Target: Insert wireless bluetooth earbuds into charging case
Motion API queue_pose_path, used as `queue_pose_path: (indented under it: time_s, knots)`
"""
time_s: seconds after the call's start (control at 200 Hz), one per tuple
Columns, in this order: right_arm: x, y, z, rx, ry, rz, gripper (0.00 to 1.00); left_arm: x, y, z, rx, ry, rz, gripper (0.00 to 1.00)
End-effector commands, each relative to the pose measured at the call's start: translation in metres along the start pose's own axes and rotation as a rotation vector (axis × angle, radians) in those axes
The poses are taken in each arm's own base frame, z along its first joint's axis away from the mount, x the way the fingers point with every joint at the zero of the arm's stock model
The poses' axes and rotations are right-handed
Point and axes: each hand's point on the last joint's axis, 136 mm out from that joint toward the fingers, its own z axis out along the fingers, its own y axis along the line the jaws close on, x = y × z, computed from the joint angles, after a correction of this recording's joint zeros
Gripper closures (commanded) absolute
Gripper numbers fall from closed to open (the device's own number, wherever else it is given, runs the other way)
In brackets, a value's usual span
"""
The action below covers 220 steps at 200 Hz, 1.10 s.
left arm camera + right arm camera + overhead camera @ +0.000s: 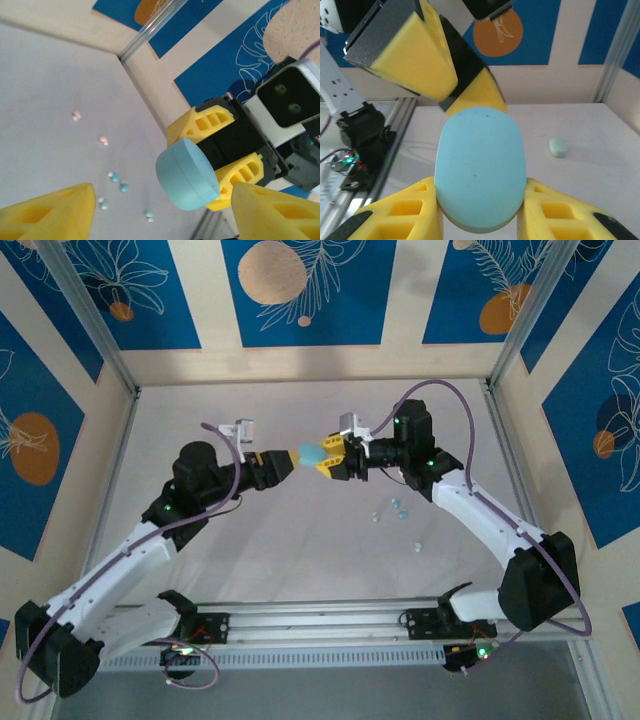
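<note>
Above mid-table both arms reach inward; the right gripper point(326, 456) clamps a pale blue case point(480, 167), the left gripper point(286, 459) faces it, fingers spread wide.

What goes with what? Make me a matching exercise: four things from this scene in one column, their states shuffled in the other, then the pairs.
Column one
1. blue case
2. left gripper
3. right gripper
4. earbuds

Column two
A. jaws spread apart, gripping nothing
B. scattered loose on the table
C. held up in the air, off the table
D. jaws closed on the blue case

Pairs: 1-C, 2-A, 3-D, 4-B
</note>
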Motion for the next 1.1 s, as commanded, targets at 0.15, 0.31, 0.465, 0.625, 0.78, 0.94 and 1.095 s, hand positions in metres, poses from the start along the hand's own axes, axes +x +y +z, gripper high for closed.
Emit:
queue_pose_path:
  time_s: [0.15,0.31,0.465,0.625,0.78,0.94,1.095]
  knots:
    - [-0.006,0.019,-0.011,-0.102,-0.005,0.065,0.69,0.014,-0.006,-0.024,-0.003,0.068,0.626,0.24]
    - [-0.011,0.023,-0.016,-0.118,-0.012,0.061,0.69,0.034,-0.011,-0.028,0.092,0.079,0.813,0.23]
    - [-0.016,0.027,-0.017,-0.131,-0.016,0.049,0.69,0.037,-0.013,-0.021,0.134,0.083,0.845,0.24]
    - [-0.022,0.033,-0.017,-0.146,-0.023,0.028,0.69,0.037,-0.028,-0.011,0.233,0.104,0.812,0.25]
    - [-0.023,0.035,-0.015,-0.150,-0.021,0.022,0.69,0.033,-0.033,-0.006,0.264,0.087,0.789,0.25]
    - [-0.022,0.036,-0.012,-0.145,-0.009,0.012,0.69,0.025,-0.042,-0.005,0.289,0.040,0.767,0.25]
    - [-0.021,0.035,-0.009,-0.133,-0.001,-0.007,0.69,0.024,-0.048,-0.003,0.331,0.046,0.737,0.29]
